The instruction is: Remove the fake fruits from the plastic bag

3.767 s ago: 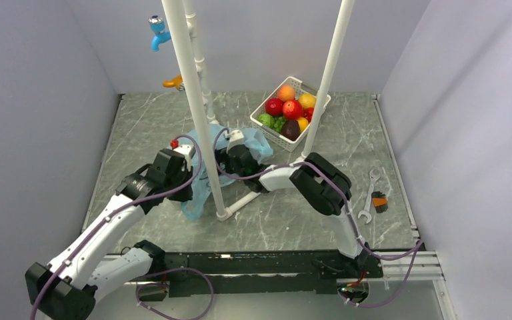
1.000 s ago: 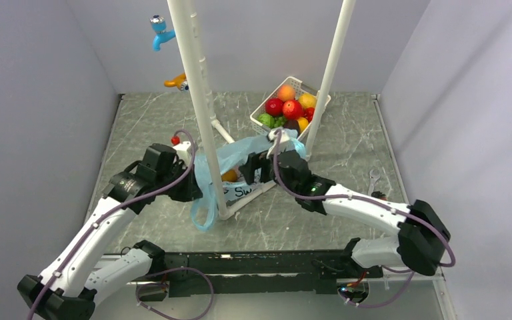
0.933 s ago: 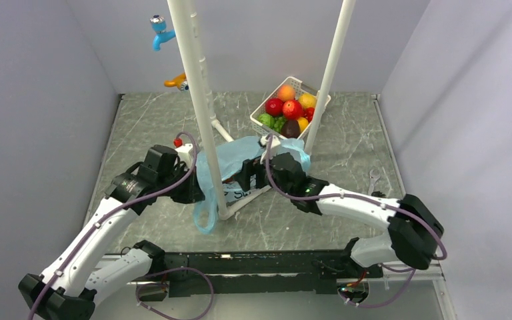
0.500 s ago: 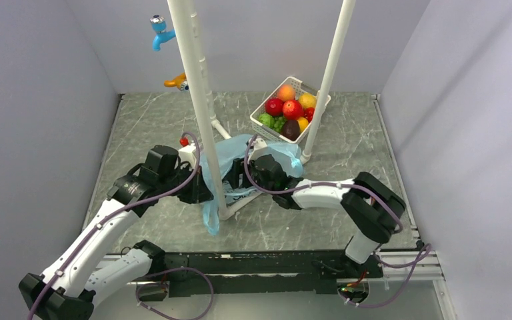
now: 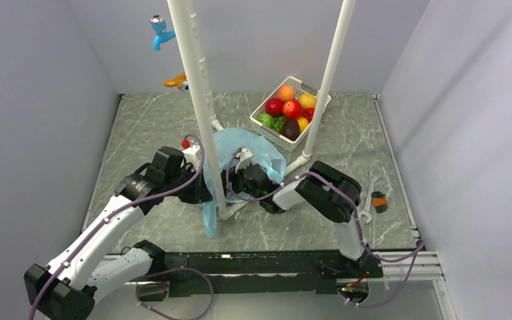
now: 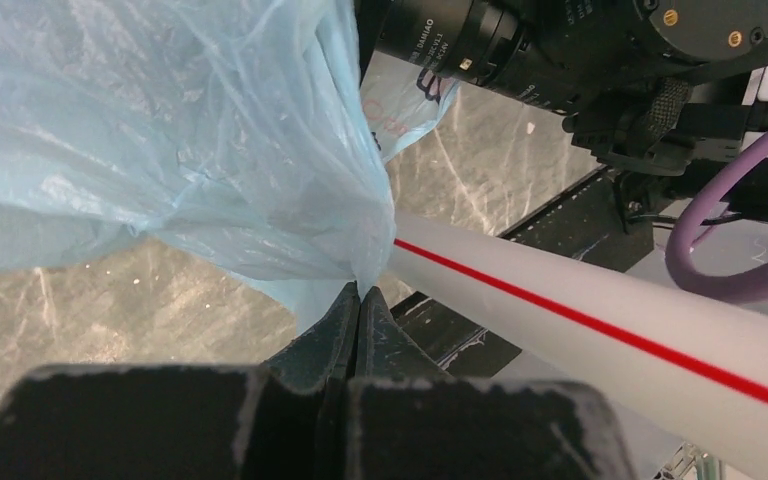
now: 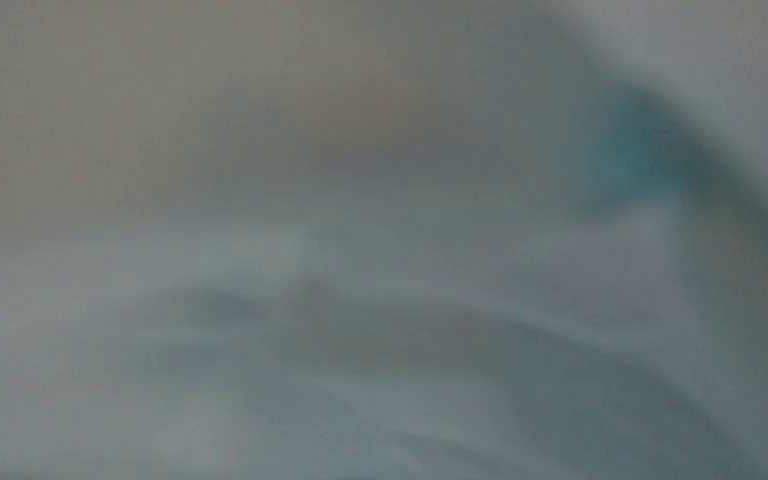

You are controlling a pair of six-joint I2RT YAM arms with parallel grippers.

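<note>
The light-blue plastic bag [image 5: 253, 148] lies bunched on the table by the white upright pipe [image 5: 197, 100]. My left gripper [image 5: 203, 192] is shut on a pinch of the bag's edge, seen close in the left wrist view [image 6: 360, 292] with the film [image 6: 160, 150] stretched away from the tips. My right gripper [image 5: 240, 179] is pushed into the bag from the right, and its fingers are hidden by the film. The right wrist view shows only blurred blue-grey film [image 7: 380, 300]. No fake fruit inside the bag shows.
A white slotted basket [image 5: 269, 135] full of fruits stands behind the bag. A second upright pipe [image 5: 330, 67] and a floor pipe [image 5: 240, 205] cross the work area. A wrench [image 5: 371, 190] and a small orange-black tool [image 5: 379, 201] lie at the right.
My right arm has folded back and its gripper has gone leftward, deeper into the bag. The bag has bunched over it and the orange fruit seen earlier is now covered. My left gripper keeps its hold.
</note>
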